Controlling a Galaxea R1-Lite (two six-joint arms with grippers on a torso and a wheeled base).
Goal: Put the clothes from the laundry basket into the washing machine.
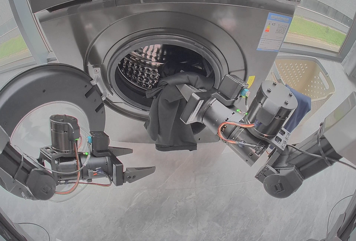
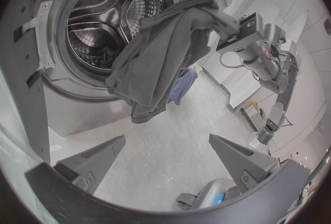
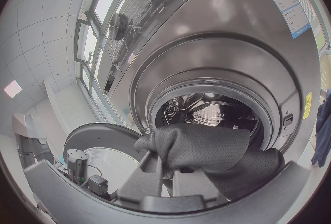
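The right gripper (image 1: 182, 88), jaws clamped on the garment (image 1: 168, 119) at centre, probably needed to push deeper into the drum (image 1: 139, 67) (hem hung outside); the left gripper (image 1: 142, 159) had its jaws apart.

We found washing machine (image 1: 193, 15) ahead, door (image 1: 44, 85) open to its left | garment (image 1: 170, 119) hung over lower rim of drum opening (image 1: 141, 67), in right gripper (image 3: 169, 174) | laundry basket (image 1: 309, 74) right of machine | left gripper (image 1: 142, 159) before door.

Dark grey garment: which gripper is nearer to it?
Right. The right gripper is shut on the dark grey garment at the drum mouth; the left gripper hangs open lower down, apart from it.
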